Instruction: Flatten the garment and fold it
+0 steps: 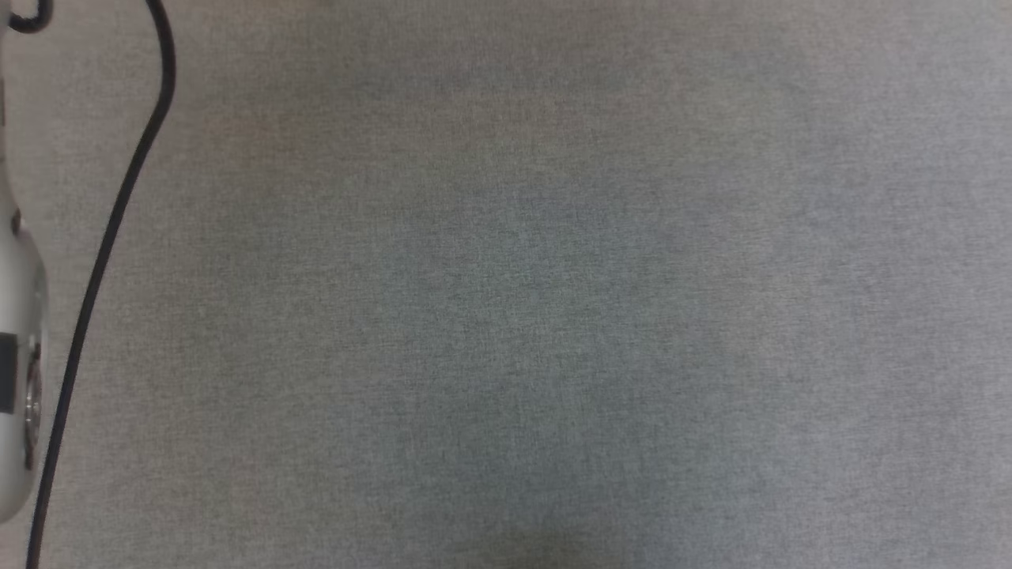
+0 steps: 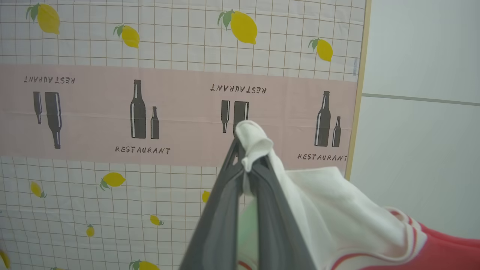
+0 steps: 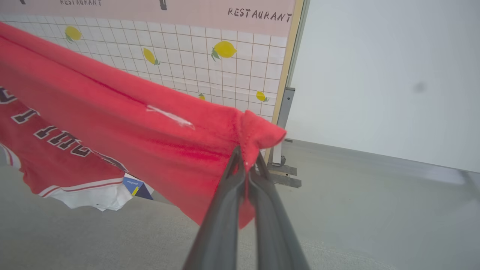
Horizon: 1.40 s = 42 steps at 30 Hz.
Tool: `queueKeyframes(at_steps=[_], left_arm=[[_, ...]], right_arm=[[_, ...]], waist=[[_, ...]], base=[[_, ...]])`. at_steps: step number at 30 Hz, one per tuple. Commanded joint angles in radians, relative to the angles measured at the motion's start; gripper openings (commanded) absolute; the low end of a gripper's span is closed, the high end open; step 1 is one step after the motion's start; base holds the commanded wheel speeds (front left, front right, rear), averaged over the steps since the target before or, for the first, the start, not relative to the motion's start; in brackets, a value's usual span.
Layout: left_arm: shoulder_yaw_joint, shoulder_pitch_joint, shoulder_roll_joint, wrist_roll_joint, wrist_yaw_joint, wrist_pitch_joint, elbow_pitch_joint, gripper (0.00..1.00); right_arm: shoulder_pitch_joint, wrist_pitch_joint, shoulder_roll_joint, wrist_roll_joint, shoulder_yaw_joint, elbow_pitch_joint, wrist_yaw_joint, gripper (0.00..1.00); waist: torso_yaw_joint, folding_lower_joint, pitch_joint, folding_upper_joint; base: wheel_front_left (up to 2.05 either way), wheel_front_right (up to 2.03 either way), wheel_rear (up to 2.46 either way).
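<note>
The garment hangs in the air between my two arms. In the left wrist view my left gripper point(image 2: 247, 159) is shut on the end of its white sleeve point(image 2: 326, 210), and red-striped trim and red cloth trail off to the lower right. In the right wrist view my right gripper point(image 3: 245, 159) is shut on a corner of the garment's red body point(image 3: 123, 127), which stretches away to the left. Upside-down black lettering with white outlines point(image 3: 56, 137) and a white sleeve point(image 3: 97, 197) hang at the lower left. In the head view a pale forearm point(image 1: 20, 356) lies along the left edge.
A grey fabric-covered surface point(image 1: 538, 316) lies below the head camera, with a black cable point(image 1: 118, 213) running down its left side. Ahead stands a screen point(image 2: 150, 112) printed with lemons and bottles, beside a white wall point(image 3: 393, 75). A small blue box point(image 3: 137, 187) sits under the hanging cloth.
</note>
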Motion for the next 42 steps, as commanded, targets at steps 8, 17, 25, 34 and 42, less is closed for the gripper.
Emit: queueKeyframes(at_steps=[8,17,25,34,42], left_arm=[[0.001,0.13,-0.044,-0.051,-0.053,-0.089,0.066,0.0],[0.026,0.497,-0.08,-0.155,-0.111,-0.229,0.004,0.0],[0.068,1.064,-0.071,-0.267,-0.064,-0.233,-0.201,0.0],[0.063,1.616,-0.064,-0.364,0.045,-0.134,-0.393,0.0],[0.067,1.838,-0.057,-0.439,0.087,-0.055,-0.42,0.0]], right_arm=[[0.105,-0.08,-0.068,0.086,0.118,0.015,0.003,0.0],[0.467,-0.242,-0.15,0.256,0.195,-0.074,0.003,0.0],[0.903,-0.347,-0.151,0.34,0.213,-0.132,0.003,0.0],[1.256,-0.366,-0.132,0.293,0.166,-0.131,0.003,0.0],[1.463,-0.311,-0.117,0.169,0.123,-0.143,0.003,0.0]], waist=[[0.047,-0.0002,0.008,0.0],[0.101,-0.0002,-0.152,0.0],[0.114,-0.0002,-0.332,0.0],[0.132,-0.0002,-0.416,0.0],[0.135,-0.0002,-0.444,0.0]], base=[[0.0,0.0,0.0],[0.0,0.0,0.0],[0.0,0.0,0.0],[0.0,0.0,0.0],[0.0,0.0,0.0]])
